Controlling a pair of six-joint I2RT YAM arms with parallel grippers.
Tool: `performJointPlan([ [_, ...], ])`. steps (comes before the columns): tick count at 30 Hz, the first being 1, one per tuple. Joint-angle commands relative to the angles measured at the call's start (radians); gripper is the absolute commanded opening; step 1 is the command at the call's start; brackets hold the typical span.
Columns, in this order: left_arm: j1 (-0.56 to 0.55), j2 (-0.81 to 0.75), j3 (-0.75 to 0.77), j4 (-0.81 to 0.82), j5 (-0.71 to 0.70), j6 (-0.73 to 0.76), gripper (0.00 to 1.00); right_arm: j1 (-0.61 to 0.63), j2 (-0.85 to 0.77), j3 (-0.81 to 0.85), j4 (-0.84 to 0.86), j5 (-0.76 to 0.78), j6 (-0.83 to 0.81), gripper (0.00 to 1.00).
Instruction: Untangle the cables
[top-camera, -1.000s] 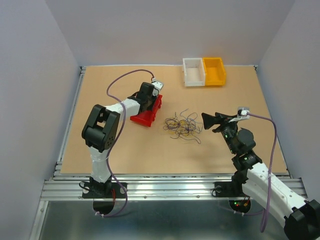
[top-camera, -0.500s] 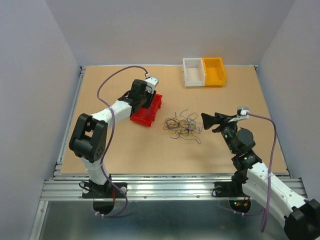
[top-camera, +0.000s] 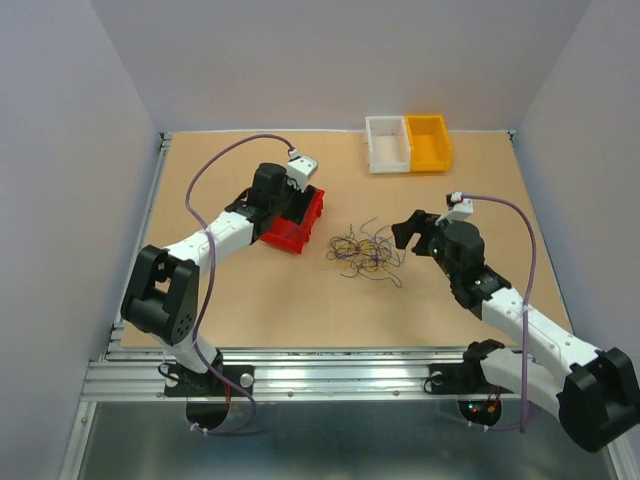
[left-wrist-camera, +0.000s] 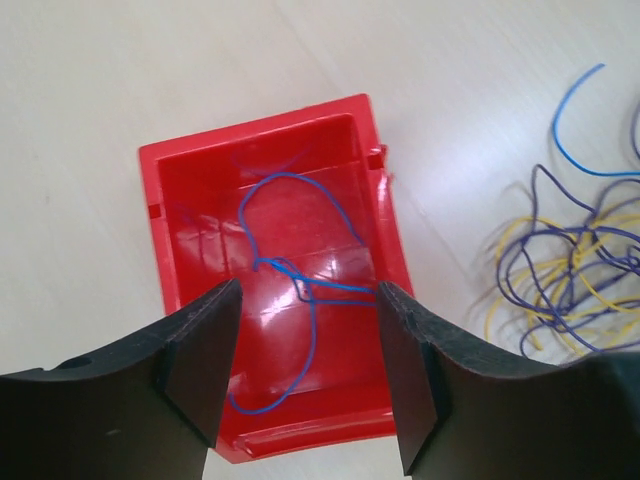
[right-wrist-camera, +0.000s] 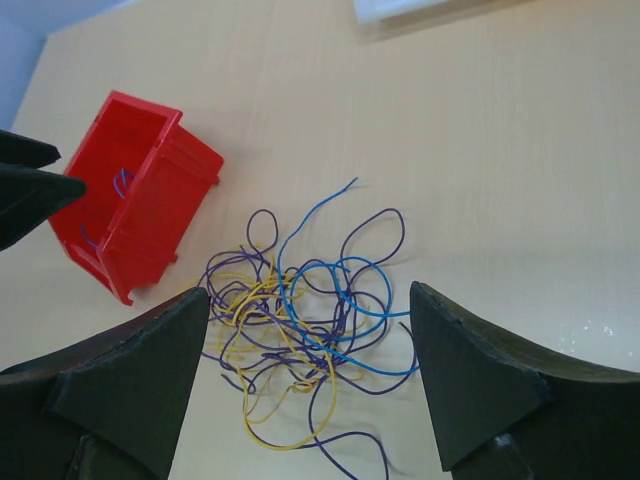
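Note:
The cables (top-camera: 365, 252) lie as a loose tangle of purple, yellow and blue wires on the tan table, right of a red bin (top-camera: 303, 228). My right gripper (top-camera: 408, 233) hovers just right of the tangle. In the right wrist view it stands open (right-wrist-camera: 308, 292) with the tangle (right-wrist-camera: 310, 320) below and between its fingers, untouched. My left gripper (top-camera: 287, 203) is over the red bin (left-wrist-camera: 165, 250) and open (left-wrist-camera: 308, 290). One thin blue cable (left-wrist-camera: 300, 215) lies loose inside the bin, one strand reaching the right finger's edge. Part of the tangle (left-wrist-camera: 570, 270) shows at the right.
A white bin (top-camera: 387, 145) and a yellow bin (top-camera: 428, 143) stand side by side at the back edge. The red bin (right-wrist-camera: 140, 215) sits left of the tangle. Metal rails border the table on the left and near sides.
My left gripper has gone from shut to open over the red bin, and its arm has drawn back to the left. The right arm has lowered its gripper beside the tangle.

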Motion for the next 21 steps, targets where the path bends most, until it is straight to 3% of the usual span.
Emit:
performJointPlan([
  [1, -0.029, -0.071, -0.032, 0.059, 0.138, 0.058, 0.68, -0.005, 0.118, 0.202, -0.244, -0.041, -0.046, 0.85],
  [5, -0.043, -0.108, -0.063, 0.085, 0.164, 0.078, 0.69, -0.004, 0.179, 0.271, -0.355, 0.032, -0.040, 0.84],
  [7, -0.046, -0.137, -0.084, 0.104, 0.180, 0.081, 0.69, -0.005, 0.189, 0.283, -0.396, 0.119, 0.033, 0.94],
  [9, -0.048, -0.163, -0.106, 0.124, 0.194, 0.089, 0.69, -0.005, 0.189, 0.274, -0.395, 0.127, 0.128, 0.98],
  [14, -0.052, -0.271, -0.204, 0.229, 0.226, 0.112, 0.69, -0.004, 0.242, 0.271, -0.393, 0.177, 0.309, 0.98],
  [18, -0.057, -0.338, -0.256, 0.273, 0.256, 0.133, 0.69, -0.004, 0.293, 0.300, -0.417, 0.180, 0.251, 0.97],
  [21, -0.062, -0.361, -0.273, 0.289, 0.260, 0.139, 0.70, -0.004, 0.302, 0.302, -0.422, 0.204, 0.227, 0.87],
])
